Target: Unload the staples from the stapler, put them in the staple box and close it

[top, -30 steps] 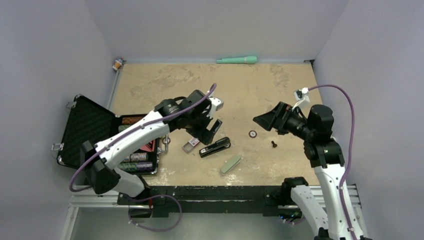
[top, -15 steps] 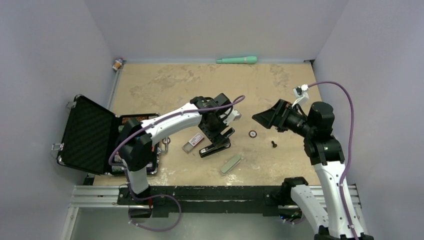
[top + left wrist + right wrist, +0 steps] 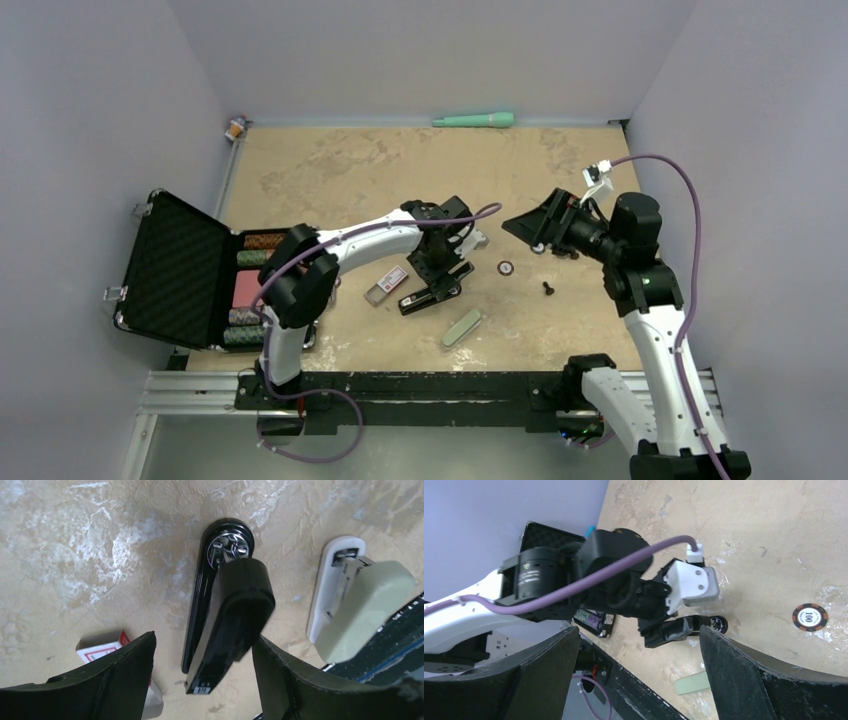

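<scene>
Plainly, the tabletop (image 3: 330,170) carried everything, with an open black case (image 3: 180,265) at its left edge. The left arm (image 3: 350,238) reached across to the middle. The right arm (image 3: 645,285) was raised off to the right, well apart from the work, so the left was by far the nearer.

The stapler (image 3: 430,293) lay flat near the front middle of the tabletop. A small clear box (image 3: 386,284) with a red-and-white label sat just to its left, and a pale green oblong piece (image 3: 461,327) lay nearer the front edge. From the top camera the stapler's long axis ran slantwise, from lower left to upper right.

In the left wrist view the stapler (image 3: 225,615) lay between the left fingers (image 3: 115,680). Its length ran away from the camera, crosswise to the line on which they would close. Those fingers stood well apart, one on each side, and gripped nothing. One of them was close beside the stapler, and whether it touched could not be told.

The right fingers (image 3: 544,680) were spread wide and empty, pointing toward the left arm. A poker chip (image 3: 506,267) lay near the stapler on its right. The staples could not be made out in any view.
</scene>
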